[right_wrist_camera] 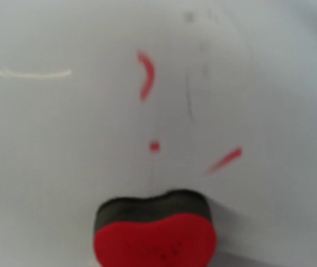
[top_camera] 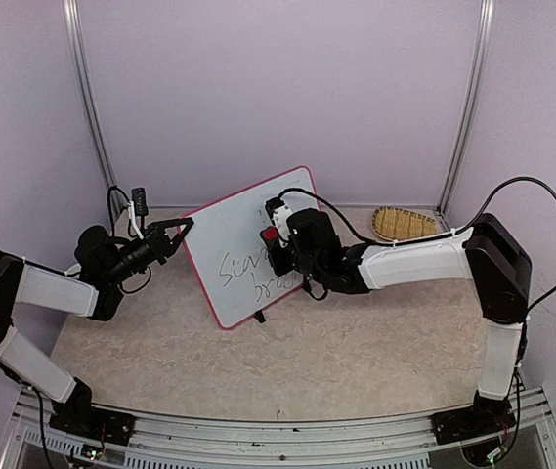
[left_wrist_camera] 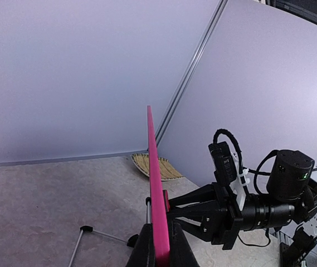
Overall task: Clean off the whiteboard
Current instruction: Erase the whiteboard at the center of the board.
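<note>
The whiteboard (top_camera: 234,239) with its pink-red frame stands tilted at the table's middle, with dark handwriting (top_camera: 248,276) on its lower part. My left gripper (top_camera: 186,226) is shut on the board's left edge. In the left wrist view the frame (left_wrist_camera: 156,189) runs edge-on between the black fingers (left_wrist_camera: 145,249). My right gripper (top_camera: 274,244) holds a red and black eraser (top_camera: 270,235) against the board's face. In the right wrist view the eraser (right_wrist_camera: 155,233) presses on the white surface below faint red marks (right_wrist_camera: 146,75). The right gripper's fingers are out of that view.
A woven straw basket (top_camera: 402,224) lies at the back right, also seen in the left wrist view (left_wrist_camera: 154,167). The board's thin wire stand with black feet (left_wrist_camera: 86,229) rests behind it. Purple walls and metal posts (top_camera: 465,107) enclose the table.
</note>
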Tool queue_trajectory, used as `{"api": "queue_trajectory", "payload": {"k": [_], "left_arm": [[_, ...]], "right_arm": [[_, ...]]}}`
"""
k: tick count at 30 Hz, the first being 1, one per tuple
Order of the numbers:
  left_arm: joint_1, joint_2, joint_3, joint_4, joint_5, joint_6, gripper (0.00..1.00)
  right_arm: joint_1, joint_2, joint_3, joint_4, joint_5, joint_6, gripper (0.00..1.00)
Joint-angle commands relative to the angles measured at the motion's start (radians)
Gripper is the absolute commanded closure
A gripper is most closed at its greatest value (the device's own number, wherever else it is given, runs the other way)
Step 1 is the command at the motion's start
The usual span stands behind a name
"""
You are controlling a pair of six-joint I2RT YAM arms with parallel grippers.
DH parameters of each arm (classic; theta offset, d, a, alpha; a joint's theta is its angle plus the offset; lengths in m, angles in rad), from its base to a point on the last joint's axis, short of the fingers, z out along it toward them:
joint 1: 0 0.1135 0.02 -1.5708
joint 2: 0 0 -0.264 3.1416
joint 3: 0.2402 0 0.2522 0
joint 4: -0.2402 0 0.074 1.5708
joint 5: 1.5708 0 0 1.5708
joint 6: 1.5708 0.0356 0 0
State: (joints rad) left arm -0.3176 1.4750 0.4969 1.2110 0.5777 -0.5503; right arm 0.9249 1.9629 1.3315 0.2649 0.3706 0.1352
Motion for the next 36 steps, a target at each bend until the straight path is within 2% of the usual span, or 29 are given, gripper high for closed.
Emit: {"api": "queue_trajectory", "payload": {"k": [1, 7, 19, 36], "left_arm": [[-0.021, 0.002, 0.010, -0.012, 0.121, 0.056, 1.00], [-0.021, 0.002, 0.009, -0.012, 0.122, 0.055, 1.00], [-0.022, 0.008, 0.012, -0.013, 0.123, 0.056, 1.00], [-0.021, 0.009, 0.014, -0.013, 0.125, 0.057, 1.00]], "right_arm": [[-0.011, -0.002, -0.049, -0.061, -0.006, 0.021, 0.81], [-0.011, -0.005, -0.026, -0.062, -0.012, 0.012, 0.81], [-0.014, 0.043, 0.155, -0.094, 0.009, -0.046, 0.81], [-0.055, 0.068, 0.289, -0.089, -0.050, -0.055, 0.80]]}}
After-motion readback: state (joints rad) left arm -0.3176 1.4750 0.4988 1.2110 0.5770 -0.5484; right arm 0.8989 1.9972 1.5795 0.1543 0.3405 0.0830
